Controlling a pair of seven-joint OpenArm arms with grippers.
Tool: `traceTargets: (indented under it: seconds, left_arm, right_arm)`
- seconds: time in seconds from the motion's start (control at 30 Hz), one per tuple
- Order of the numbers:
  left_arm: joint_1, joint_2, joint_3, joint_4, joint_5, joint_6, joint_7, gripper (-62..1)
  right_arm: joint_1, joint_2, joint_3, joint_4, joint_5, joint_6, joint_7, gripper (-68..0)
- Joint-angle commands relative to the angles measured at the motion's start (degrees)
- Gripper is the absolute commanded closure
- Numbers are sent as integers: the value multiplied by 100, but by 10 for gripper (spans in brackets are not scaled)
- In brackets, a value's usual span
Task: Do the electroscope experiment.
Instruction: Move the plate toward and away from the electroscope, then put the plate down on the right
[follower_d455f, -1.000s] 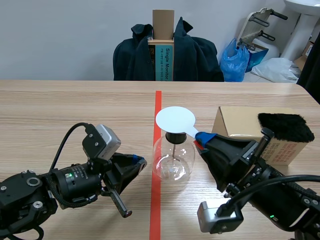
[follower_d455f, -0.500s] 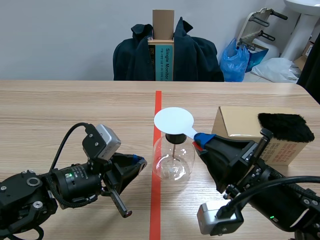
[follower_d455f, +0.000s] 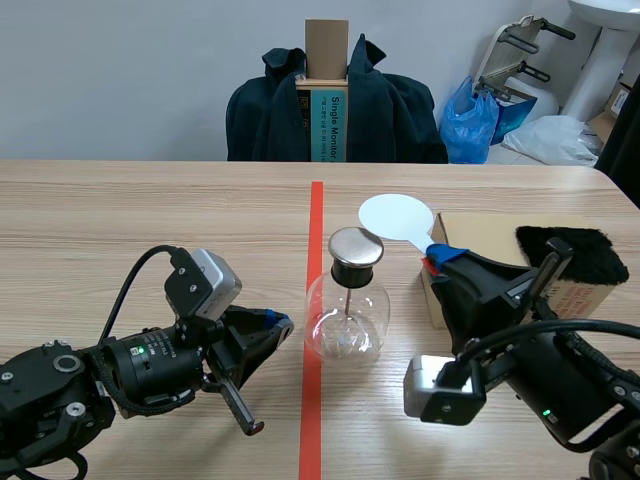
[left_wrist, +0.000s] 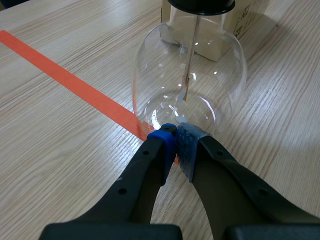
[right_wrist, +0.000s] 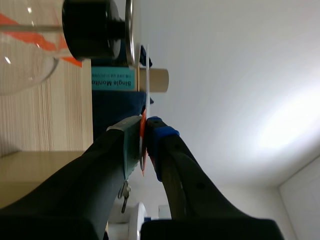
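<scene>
The electroscope, a round glass flask (follower_d455f: 348, 318) with a black stopper and a metal top disc (follower_d455f: 356, 246), stands on the red tape line. In the left wrist view the flask (left_wrist: 190, 70) is just ahead of my left gripper (left_wrist: 176, 136), which is shut on nothing, its tips at the flask's base. My right gripper (follower_d455f: 437, 257) is shut on the handle of a white round paddle (follower_d455f: 396, 215), held up to the right of the metal disc and apart from it. Seen from the right wrist, the paddle (right_wrist: 148, 75) is edge-on between the pads, beside the stopper (right_wrist: 95, 27).
A cardboard box (follower_d455f: 485, 240) sits right of the flask with a black fur pad (follower_d455f: 572, 254) on its right end, close behind my right arm. Across the table a chair draped with a dark jacket (follower_d455f: 335, 105) holds a tall carton.
My right gripper has carried the white paddle to the right, off the electroscope's top, so the metal disc now shows. The left arm has not moved.
</scene>
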Motion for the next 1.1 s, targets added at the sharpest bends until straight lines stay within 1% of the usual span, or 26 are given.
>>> traceTargets:
  seconds: [0.0, 0.07, 0.17, 0.3, 0.33, 0.5, 0.6, 0.67, 0.7, 0.8, 0.87, 0.93, 1.07]
  left_arm:
    - [-59, 26, -50, 116, -39, -15, -118, -26]
    - [-59, 26, -50, 116, -39, -15, -118, -26]
    - [-59, 26, -50, 116, -39, -15, -118, -26]
    - [-59, 26, -50, 116, -39, -15, -118, -26]
    - [-59, 26, -50, 116, -39, -15, -118, -26]
    - [-61, 26, -55, 127, -39, -15, -116, -27]
    - [-59, 2, -66, 155, -39, -24, -114, -27]
    - [15, -96, -66, 297, -42, -33, -114, -27]
    - [87, -175, -70, 428, -42, -33, -114, -27]
    - [374, -455, -175, 962, -42, -33, -114, -27]
    - [660, -699, -350, 1432, -66, -33, -114, -27]
    - [1025, -986, -562, 1991, -85, -33, -111, -27]
    - [1818, -1604, -973, 3082, -85, -33, -92, -27]
  right_arm:
    - [35, 76, 20, 59, 63, -46, -195, -8]
    - [35, 79, 22, 59, 63, -66, -505, -8]
    - [9, 81, 61, 61, 63, -256, -894, -8]
    - [-140, 151, 291, 83, 70, -566, -922, -8]
    - [-195, 175, 343, 94, 74, -603, -925, -8]
    - [-463, 173, 693, 140, 116, -599, -1060, -8]
    - [-538, 173, 734, 133, 291, -595, -1300, -8]
    - [-535, 170, 728, 129, 289, -485, -1510, -8]
    - [-529, 170, 728, 129, 286, -361, -1596, -8]
    - [-470, 170, 704, 122, 273, 149, -1792, -8]
    - [-400, 170, 636, 116, 262, 404, -1908, -8]
    - [-306, 170, 527, 107, 262, 490, -1971, -8]
    - [-120, 168, 205, 44, 262, 527, -2181, -8]
